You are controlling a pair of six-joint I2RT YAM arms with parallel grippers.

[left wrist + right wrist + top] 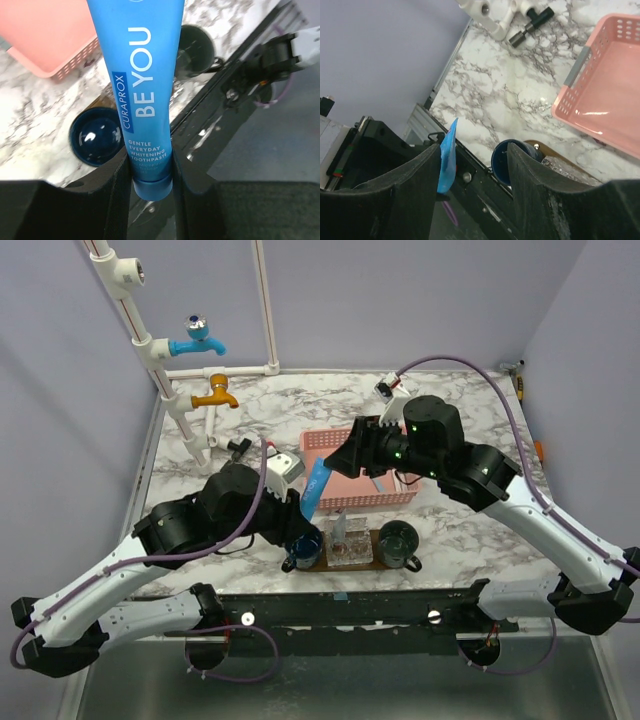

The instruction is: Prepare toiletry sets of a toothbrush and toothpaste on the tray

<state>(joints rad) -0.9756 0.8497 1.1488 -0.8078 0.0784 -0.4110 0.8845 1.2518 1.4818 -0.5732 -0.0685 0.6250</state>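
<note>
A: Nearest item?
B: Left gripper (152, 185), pinching the toothpaste (142, 90) at its cap end. Blue tube, printed "CURAPROX BE YOU", "GENTLE EVERYDAY WHITENING TOOTHPASTE".
A: Location?
B: Held tilted above the dark blue cup (95, 136) on the tray (374, 552). Right gripper (472, 150) spread — the tube's flat end just beside one finger.
A: Beyond?
B: Green cup (397, 542), pink basket (330, 445) — then blue tap (196, 340), orange tap (215, 394).
</note>
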